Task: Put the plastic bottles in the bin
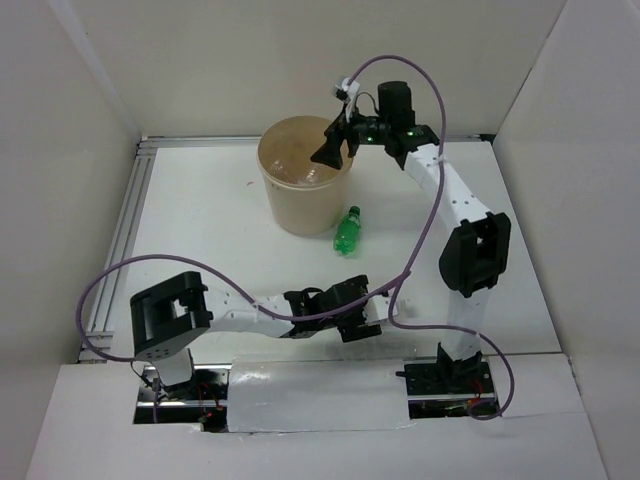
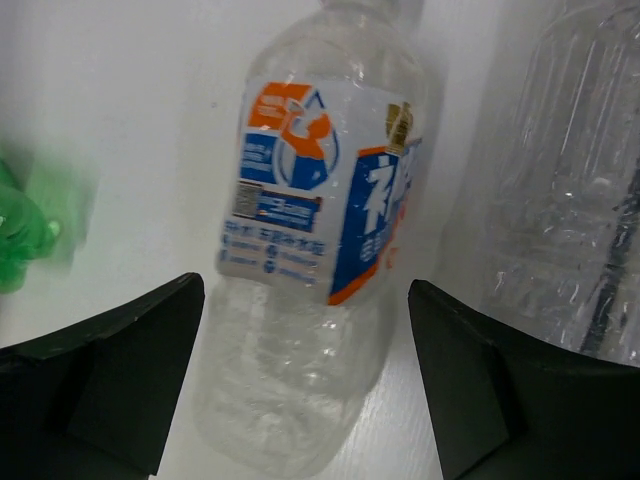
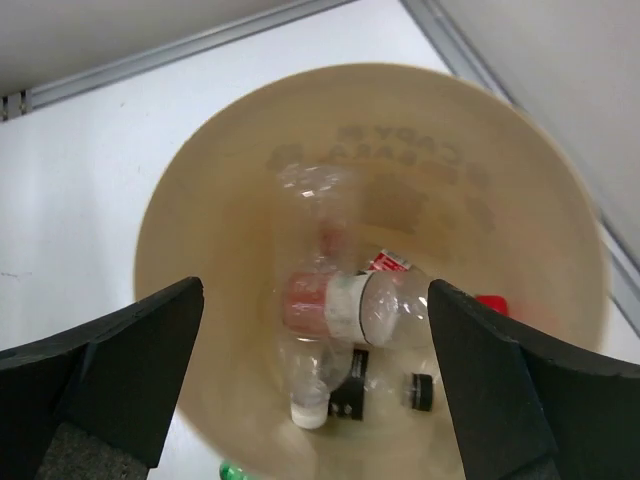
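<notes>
The white table (image 1: pixel 200 220) fills the middle of the top view, and the bin (image 1: pixel 300 205) stands upright at its upper centre. Several bottles (image 3: pixel 380 300) already lie in the bottom of the bin, so by my reading the task is well along but not finished. The right gripper (image 1: pixel 332 150) hangs over the bin's right rim with its jaws spread wide and nothing between them. The left gripper (image 2: pixel 302 300), low in the centre of the top view, is also spread wide. Its jaws stand on either side of a labelled bottle (image 2: pixel 320 190) lying on the table, with a gap showing on each side. At least three bottles are left outside. These are the labelled one, a clear bottle (image 2: pixel 570 200) just beside it at the right edge of the left wrist view, and the green bottle (image 1: pixel 347 230) lying just below and right of the bin. The bottles in the bin overlap and are see-through, so I cannot count them. The two clear ones on the table barely show from above, being partly under the left gripper. Both are also cut off in the left wrist view, so their caps are not visible.
</notes>
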Available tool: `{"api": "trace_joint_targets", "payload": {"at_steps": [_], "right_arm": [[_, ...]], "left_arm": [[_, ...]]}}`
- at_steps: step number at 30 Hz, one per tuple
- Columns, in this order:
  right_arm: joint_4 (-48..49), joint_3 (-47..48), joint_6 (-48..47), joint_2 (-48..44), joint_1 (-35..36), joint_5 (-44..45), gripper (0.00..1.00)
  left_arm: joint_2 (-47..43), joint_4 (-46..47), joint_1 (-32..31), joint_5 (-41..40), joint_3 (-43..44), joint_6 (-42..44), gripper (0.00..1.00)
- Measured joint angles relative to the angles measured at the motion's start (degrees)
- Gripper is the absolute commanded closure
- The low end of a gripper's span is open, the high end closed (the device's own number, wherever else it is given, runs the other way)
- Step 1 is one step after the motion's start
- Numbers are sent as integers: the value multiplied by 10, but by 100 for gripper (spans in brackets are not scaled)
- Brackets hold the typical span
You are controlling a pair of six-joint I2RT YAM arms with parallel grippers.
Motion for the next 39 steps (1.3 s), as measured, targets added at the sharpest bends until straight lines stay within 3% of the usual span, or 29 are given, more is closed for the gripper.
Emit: {"api": "trace_joint_targets", "payload": {"at_steps": [4,5,7,8,9,11,15,16,20,23,24,26,30,34,35,36,39], "right_arm": [[6,-18,23,-54,-54,-16,0],[6,-33,26,-78,-76,-23,0],[7,-66,33,-125,-131,-35,2],[7,-86,35,-150,-163,-42,5],[7,-107,38,-177,-194,-47,8],[9,-152,41,-223,-256,-54,21],[-11,-231,30,-297,-362,-80,49],[-24,-244,15,-308,-385,-91,61],[-92,-313,-74,-341,-458,-120,66],[-166,-364,-165,-348,-484,-139,56],[-197,-374,-202,-348,-485,-143,46],[-285,-384,-301,-342,-475,-151,38],[-420,-394,-480,-329,-396,-151,27],[-471,-440,-563,-332,-292,-136,16],[-474,-452,-572,-337,-263,-129,13],[-473,-462,-576,-344,-230,-122,11],[-459,-490,-559,-377,-132,-96,9]], "left_arm": [[44,-1,1,0,22,12,36],[53,1,1,1,34,15,54],[64,2,4,7,51,12,71],[68,3,6,9,54,14,77],[68,5,7,10,54,16,94],[67,4,10,7,54,7,100],[31,-15,30,-11,44,-10,100],[10,-23,36,-16,41,-16,100],[-98,-26,67,-36,46,-21,100],[-155,-15,110,-42,80,-32,100],[-163,-7,130,-41,97,-36,100],[-165,15,180,-42,142,-50,100],[-134,54,264,-62,218,-78,96],[-61,69,315,-110,309,-94,86],[-39,68,324,-120,331,-94,79],[-21,66,332,-127,349,-95,59],[23,43,353,-141,374,-95,35]]}}
